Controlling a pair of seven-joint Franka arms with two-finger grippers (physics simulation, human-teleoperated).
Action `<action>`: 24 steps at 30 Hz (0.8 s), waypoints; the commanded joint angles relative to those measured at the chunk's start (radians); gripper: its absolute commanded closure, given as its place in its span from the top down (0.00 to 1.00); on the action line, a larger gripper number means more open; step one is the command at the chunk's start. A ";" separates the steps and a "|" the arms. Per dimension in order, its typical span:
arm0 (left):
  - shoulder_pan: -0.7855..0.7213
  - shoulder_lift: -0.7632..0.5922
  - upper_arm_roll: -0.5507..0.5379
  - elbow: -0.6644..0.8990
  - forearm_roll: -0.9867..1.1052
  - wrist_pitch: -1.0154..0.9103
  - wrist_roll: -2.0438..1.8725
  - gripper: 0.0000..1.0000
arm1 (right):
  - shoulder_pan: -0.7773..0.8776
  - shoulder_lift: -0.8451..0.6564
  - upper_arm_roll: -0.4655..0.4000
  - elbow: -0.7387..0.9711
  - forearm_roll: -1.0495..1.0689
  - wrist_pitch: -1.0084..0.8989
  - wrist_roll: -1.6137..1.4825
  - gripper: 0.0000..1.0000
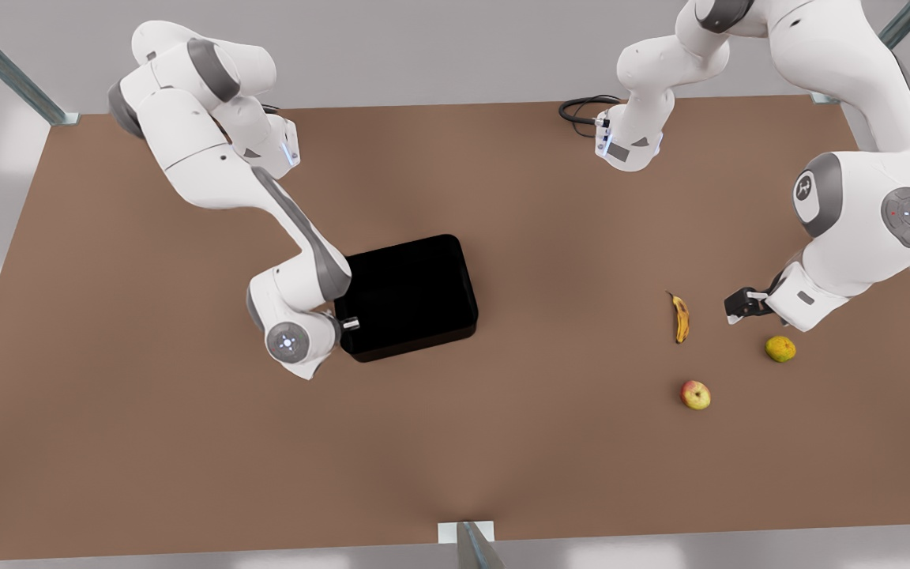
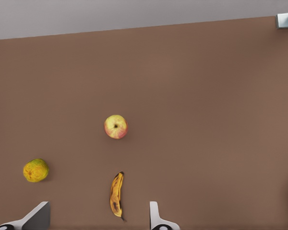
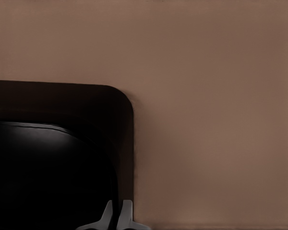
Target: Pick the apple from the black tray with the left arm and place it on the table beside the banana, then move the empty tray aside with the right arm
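We see the apple point(image 1: 695, 394) lying on the brown worktop point(image 1: 502, 442), out of the black tray point(image 1: 409, 295), which sits well apart toward nine o'clock in the front view. The banana point(image 1: 681, 318) lies near the apple, at about eleven o'clock from it, with a clear gap between them. A duller yellow-green fruit point(image 1: 780, 348) rests at about two o'clock from the apple.

The left tool point(image 1: 739, 307) hangs just beside the banana, at its three o'clock in the front view, and holds nothing. In the left wrist view its fingers point(image 2: 156, 218) stand spread wide, with the banana point(image 2: 116, 194), the apple point(image 2: 116, 127) and the duller fruit point(image 2: 36, 170) lying on the worktop point(image 2: 206, 120) beyond them.

The right tool point(image 1: 349, 322) sits at the tray's nine-o'clock edge in the front view. In the right wrist view its fingers point(image 3: 127, 215) stand pressed close together at the wall of the tray point(image 3: 62, 124), which looks empty; we cannot tell whether they pinch that wall
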 commanded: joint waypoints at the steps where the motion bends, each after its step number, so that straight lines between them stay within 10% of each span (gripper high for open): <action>1: -0.001 -0.001 0.000 0.002 0.001 -0.001 0.032 1.00 | -0.001 -0.018 0.002 0.009 0.000 -0.054 -0.051 0.20; 12: 0.001 -0.004 0.000 0.002 0.001 -0.004 0.048 1.00 | -0.007 -0.128 -0.070 0.089 0.004 -0.330 -0.204 0.18; 24: 0.001 -0.003 -0.002 0.002 0.001 -0.004 0.047 1.00 | -0.007 -0.168 -0.483 0.144 -0.022 -0.466 -0.832 0.17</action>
